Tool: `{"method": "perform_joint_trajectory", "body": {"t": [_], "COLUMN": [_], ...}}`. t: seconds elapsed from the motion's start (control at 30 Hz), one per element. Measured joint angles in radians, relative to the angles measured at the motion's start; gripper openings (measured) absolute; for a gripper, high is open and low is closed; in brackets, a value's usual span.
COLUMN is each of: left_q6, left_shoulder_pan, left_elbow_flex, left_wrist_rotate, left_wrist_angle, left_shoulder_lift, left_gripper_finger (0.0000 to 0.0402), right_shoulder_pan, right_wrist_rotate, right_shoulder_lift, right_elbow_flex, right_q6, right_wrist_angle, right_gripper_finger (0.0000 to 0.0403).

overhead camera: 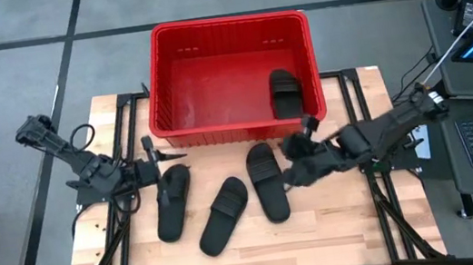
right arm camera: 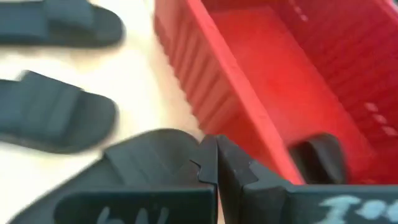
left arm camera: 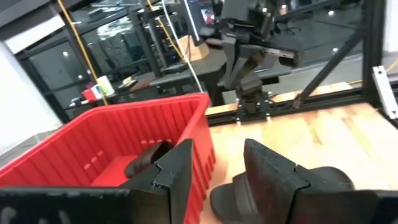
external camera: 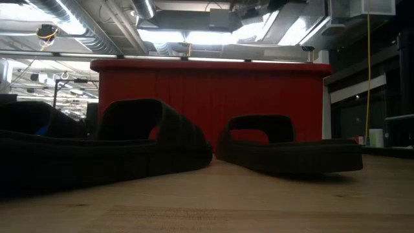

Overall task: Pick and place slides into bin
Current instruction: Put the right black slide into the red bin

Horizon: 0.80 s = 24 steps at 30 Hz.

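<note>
wooden table (overhead camera: 341,229), three slides left: right gripper (overhead camera: 294,163), fingers pressed together and empty, sits just beside the rightmost slide (overhead camera: 267,180), which lies lengthways toward the bin (overhead camera: 226,27); left gripper (overhead camera: 152,162) spread.

From above we've got even, soft light across the pale wooden slatted table (overhead camera: 323,231), and shadows stay faint under the matte black rubber slide sandals (overhead camera: 224,213). Down low it's dim: we see those sandals as near silhouettes against the big bright red ribbed plastic bin (external camera: 213,103), with ceiling strip lights (external camera: 194,35) blazing white behind. The right wrist view is smeared and soft throughout; the left wrist view's nearest parts blur.
</note>
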Motion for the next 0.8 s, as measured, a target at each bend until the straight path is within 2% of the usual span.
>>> {"method": "perform_joint_trajectory", "body": {"t": [0.2,0.43,0.63,0.8], "left_q6": [-0.033,-0.047,-0.046,-0.083], "left_shoulder_pan": [-0.040,-0.085,-0.096,-0.096], "left_elbow_flex": [0.000,0.000,-0.018,-0.064], "left_wrist_rotate": [0.001,0.045,0.046,0.045], "left_wrist_angle": [-0.002,-0.011,0.000,0.004], "left_shoulder_lift": [0.000,0.002,0.002,0.002], "left_gripper_finger": [0.0140,0.0140,0.0140,0.0139], "right_shoulder_pan": [0.109,0.224,0.254,0.254], "right_wrist_rotate": [0.001,0.000,-0.024,-0.036], "right_shoulder_lift": [-0.078,-0.090,-0.090,-0.099], "right_elbow_flex": [-0.207,-0.456,-0.606,-0.710], "right_q6": [-0.008,-0.185,-0.328,-0.389], "right_wrist_angle": [0.268,0.750,1.103,1.260], "right_gripper_finger": [0.0000,0.0000,0.0000,0.0000]}}
